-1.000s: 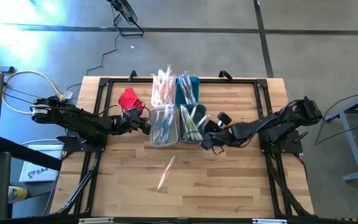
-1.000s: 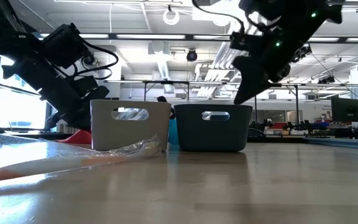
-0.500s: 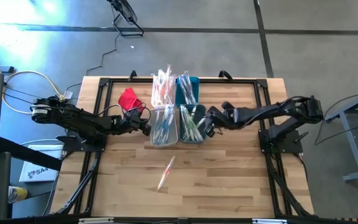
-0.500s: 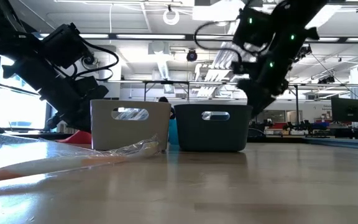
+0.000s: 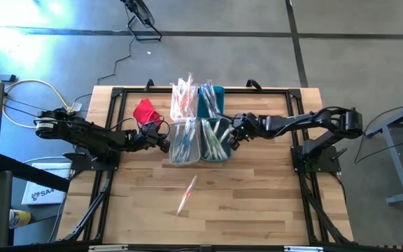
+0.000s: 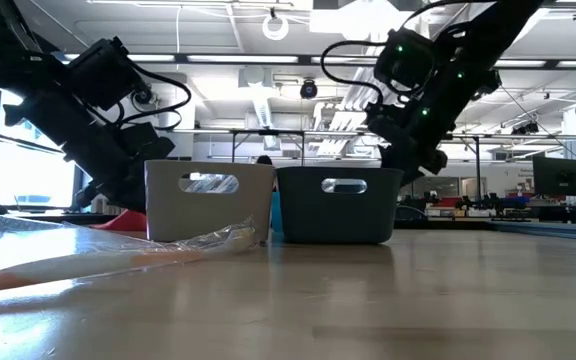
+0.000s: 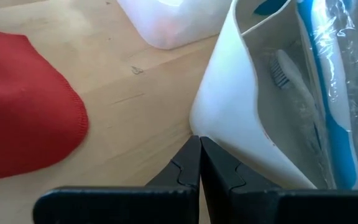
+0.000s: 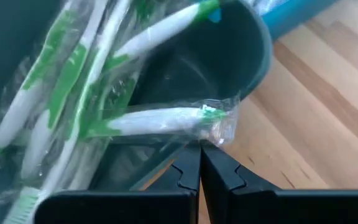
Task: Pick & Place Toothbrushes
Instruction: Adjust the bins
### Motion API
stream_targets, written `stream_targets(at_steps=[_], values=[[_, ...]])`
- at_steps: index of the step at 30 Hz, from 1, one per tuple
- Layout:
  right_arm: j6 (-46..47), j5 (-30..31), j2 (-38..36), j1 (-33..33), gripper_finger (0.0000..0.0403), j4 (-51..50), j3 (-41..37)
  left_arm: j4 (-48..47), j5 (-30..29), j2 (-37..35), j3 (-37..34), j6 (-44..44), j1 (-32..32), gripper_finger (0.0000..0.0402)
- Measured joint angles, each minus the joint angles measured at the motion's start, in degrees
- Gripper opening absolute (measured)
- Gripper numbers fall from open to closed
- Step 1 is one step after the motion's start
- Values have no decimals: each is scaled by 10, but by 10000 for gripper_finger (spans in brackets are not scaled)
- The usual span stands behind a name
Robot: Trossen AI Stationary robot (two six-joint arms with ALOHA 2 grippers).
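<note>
Four small bins stand together mid-table, filled with wrapped toothbrushes. The near left white bin (image 5: 184, 142) holds blue ones. The near right dark bin (image 5: 215, 138) holds green and white ones. One green toothbrush (image 8: 160, 119) lies across the dark bin's rim, its wrapper end sticking out. A loose orange toothbrush (image 5: 187, 194) lies flat on the wood nearer the front. My left gripper (image 5: 165, 144) is shut at the white bin's left wall. My right gripper (image 5: 232, 140) is shut at the dark bin's right wall, just under that wrapper end. My left gripper comes in slanting down from the table's left. Its shut fingertips (image 7: 199, 144) meet the white bin's left wall low down, at a rounded corner (image 7: 197, 121). The bin stands flat on the table. My right gripper's shut fingertips (image 8: 199, 155) stand at the dark bin's outer wall (image 8: 166, 155), below the wrapper end (image 8: 222, 127). Whether they touch either, I cannot tell.
A red cloth (image 5: 144, 110) lies on the wood behind my left gripper. Behind the near bins stand a far white bin (image 5: 184, 99) and a far teal bin (image 5: 210, 101). Black frame rails run along the table's edges. Bare wood stretches across the front half.
My right gripper has swung from in front of the dark bin's near right corner toward the table's far edge, ending beside the bin's right wall. It has turned on the way and stays shut.
</note>
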Motion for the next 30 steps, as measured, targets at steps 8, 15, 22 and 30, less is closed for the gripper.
stream_targets(at_steps=[8,15,22,30], values=[[0,2,0,0,2,20,-1,1,-8,0,0,0,13,3],[2,-6,18,9,2,68,-1,13,20,0,1,30,58,3],[5,61,-3,24,2,53,-1,13,50,0,1,49,77,3],[68,112,17,36,2,-16,-1,13,77,0,1,49,75,3]])
